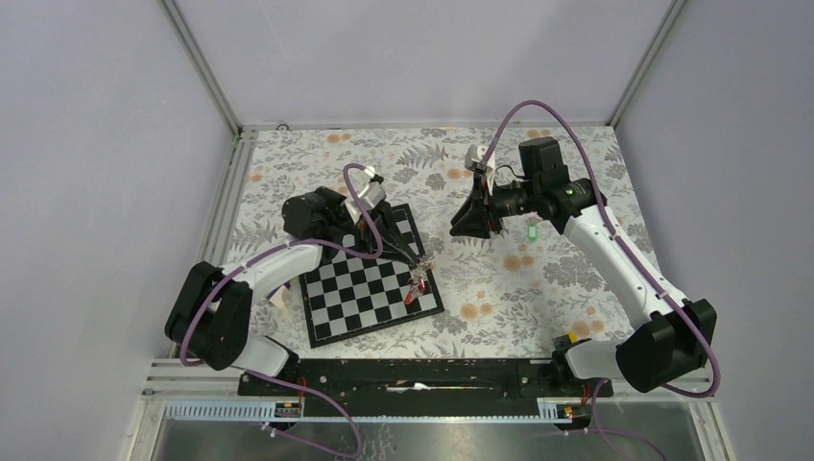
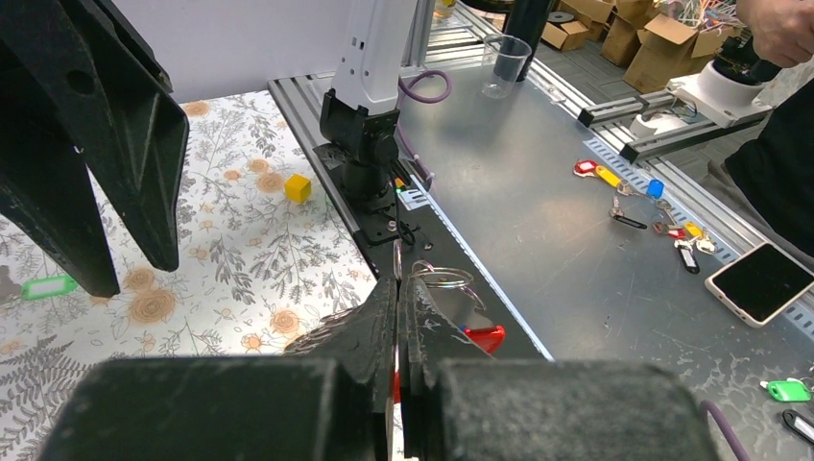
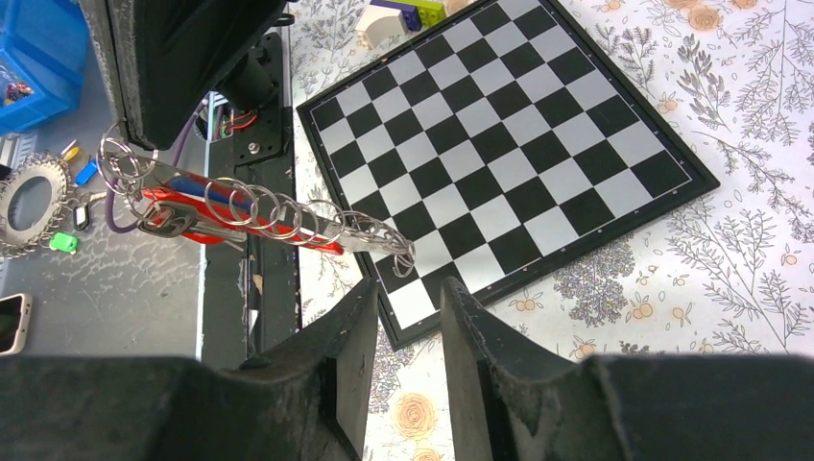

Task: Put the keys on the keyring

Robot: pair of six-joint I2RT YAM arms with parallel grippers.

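Note:
My left gripper [image 1: 416,265] is shut on the keyring [image 1: 412,291] and holds it above the near right corner of the chessboard [image 1: 365,288]. In the right wrist view the keyring [image 3: 240,219] is a metal ring with a red tag and several metal split rings strung along it. The left wrist view shows my left gripper [image 2: 398,284] closed on it, with rings [image 2: 443,279] and red plastic [image 2: 486,337] sticking out. My right gripper [image 1: 472,223] is open and empty, right of the keyring; its jaws [image 3: 410,288] point at the ring end. A green-tagged key [image 1: 532,231] lies on the cloth, also in the left wrist view [image 2: 48,286].
A yellow cube [image 1: 567,338] lies near the right arm's base, also in the left wrist view [image 2: 298,187]. A yellow-purple-white object [image 3: 405,13] sits past the chessboard's [image 3: 518,125] left edge. Loose keys [image 2: 662,206] and a phone [image 2: 758,281] lie on the metal bench beyond the table.

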